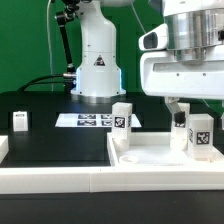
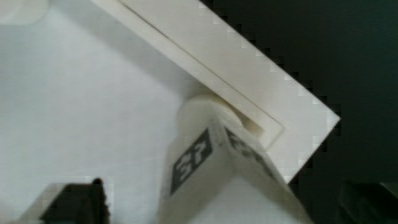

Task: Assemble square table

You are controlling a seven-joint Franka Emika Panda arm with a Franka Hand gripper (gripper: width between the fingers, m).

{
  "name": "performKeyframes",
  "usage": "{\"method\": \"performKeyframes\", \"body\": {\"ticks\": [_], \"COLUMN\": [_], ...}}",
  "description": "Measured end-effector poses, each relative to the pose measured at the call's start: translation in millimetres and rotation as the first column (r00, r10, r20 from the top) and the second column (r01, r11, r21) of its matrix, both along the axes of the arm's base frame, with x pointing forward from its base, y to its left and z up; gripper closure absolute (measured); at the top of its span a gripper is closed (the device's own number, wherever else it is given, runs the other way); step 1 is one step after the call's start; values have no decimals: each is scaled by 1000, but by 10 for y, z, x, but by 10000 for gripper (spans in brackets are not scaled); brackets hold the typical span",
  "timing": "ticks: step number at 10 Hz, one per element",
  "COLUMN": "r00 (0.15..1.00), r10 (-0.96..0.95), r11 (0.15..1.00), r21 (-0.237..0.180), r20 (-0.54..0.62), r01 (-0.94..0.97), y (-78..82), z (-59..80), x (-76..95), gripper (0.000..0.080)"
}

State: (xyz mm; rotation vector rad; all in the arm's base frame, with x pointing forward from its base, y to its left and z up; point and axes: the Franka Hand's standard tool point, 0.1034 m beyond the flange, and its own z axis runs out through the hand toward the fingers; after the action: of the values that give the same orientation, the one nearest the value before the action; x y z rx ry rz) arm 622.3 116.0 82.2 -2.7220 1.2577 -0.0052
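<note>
As the claw (image 1: 186,110) seemingly gapes, leg (image 1: 199,134) stands upright.

1. Place: a robotics lab bench, as I see it through my remote feeds.
2. Robot arm base (image 1: 97,45): white industrial pedestal at the back of the tabletop, with a triangular warning sticker (image 1: 97,64) on its front.
3. Cables (image 1: 40,82): black, trailing behind the bench on the exterior view's left.
4. Tabletop (image 1: 60,142): a matte black work surface edged by a long white rail (image 1: 50,180).
5. Marker board (image 1: 88,121): flat and white with printed black-and-white tags, lying in front of the arm base.
6. Leg pegs (image 1: 122,118): small white parts, each with a similar printed tag.
7. Wall (image 1: 25,40): plain, bright green and bare, with no household furnishings.
</note>
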Motion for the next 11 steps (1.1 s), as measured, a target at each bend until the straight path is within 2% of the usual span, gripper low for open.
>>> {"method": "performKeyframes", "body": {"ticks": [4,7,10,11], "r00": [968,867,806,807], "r10": [251,498,592,590], "r11": [968,864,803,804], "r21": [-34,-86,-97,-97], "r20": [22,9,12,13], "r01": [-250,-496,-588,-586], "y": [7,-23,-31,-33], "z": [-3,29,30,30], "x": [-3,13,16,18], "gripper": [151,150,150,173]}}
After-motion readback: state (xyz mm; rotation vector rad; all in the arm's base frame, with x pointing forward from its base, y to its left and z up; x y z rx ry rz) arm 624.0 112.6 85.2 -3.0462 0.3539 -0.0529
